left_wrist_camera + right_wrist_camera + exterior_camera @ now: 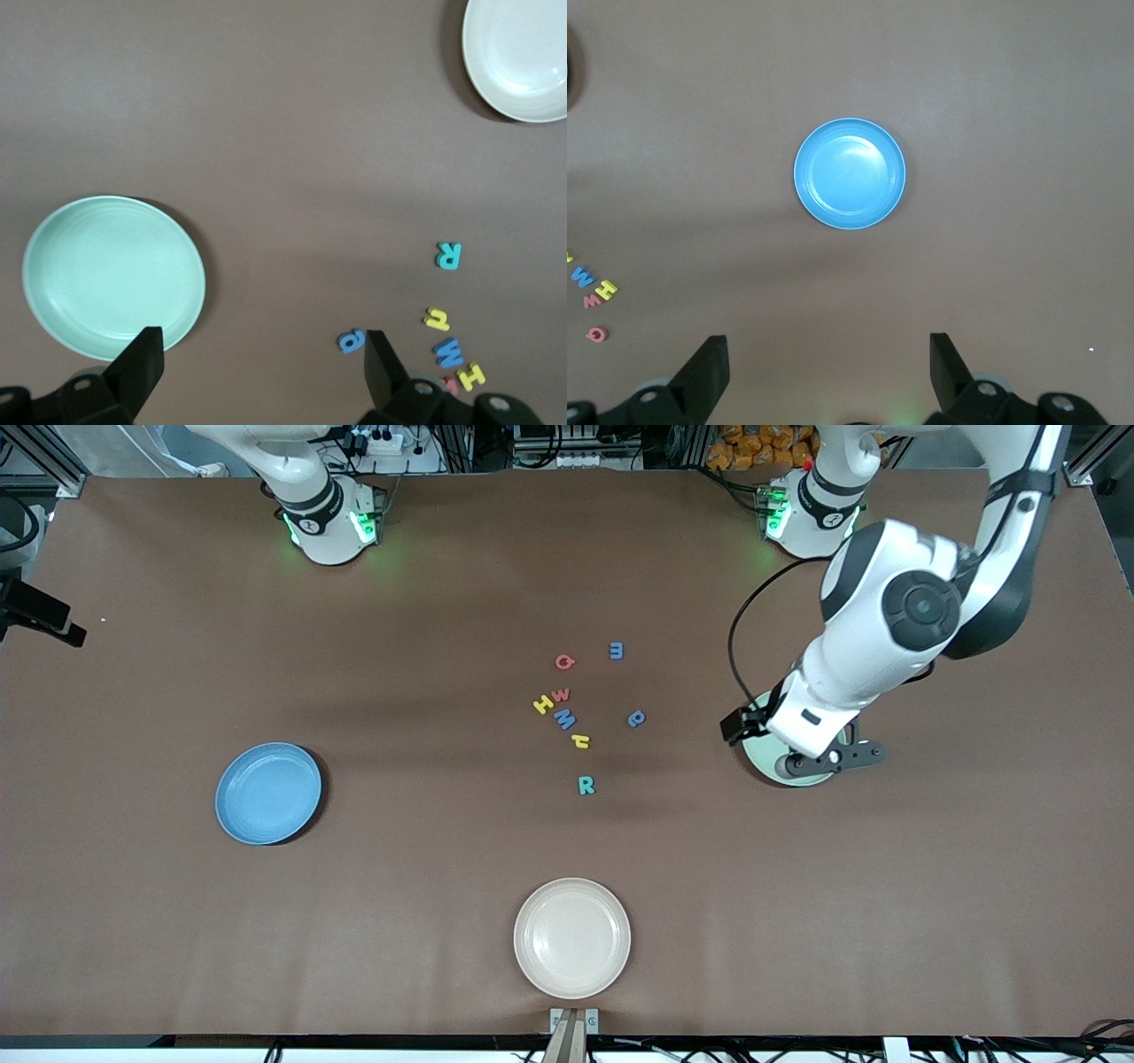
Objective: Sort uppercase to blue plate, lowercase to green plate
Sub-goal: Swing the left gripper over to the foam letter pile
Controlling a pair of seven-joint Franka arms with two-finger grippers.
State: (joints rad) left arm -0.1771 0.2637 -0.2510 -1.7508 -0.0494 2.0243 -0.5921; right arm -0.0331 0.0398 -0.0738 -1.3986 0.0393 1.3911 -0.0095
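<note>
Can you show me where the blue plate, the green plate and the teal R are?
blue plate (268, 793): front view, middle of its bare dish.
green plate (111, 274): left wrist view, middle of its bare dish.
teal R (586, 785): front view, on the letter's body.

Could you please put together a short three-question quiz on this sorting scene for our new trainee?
1. True or false: the blue plate already holds a letter.
2. Which plate is the left gripper over? A) cream plate B) green plate C) blue plate
3. Fill in: the letter nearest the front camera is the teal ___.

Key:
1. False: it holds nothing, and all the letters lie on the table.
2. B: it hangs open over the green plate's edge. The right gripper, also open, is up above the table.
3. R.
</note>
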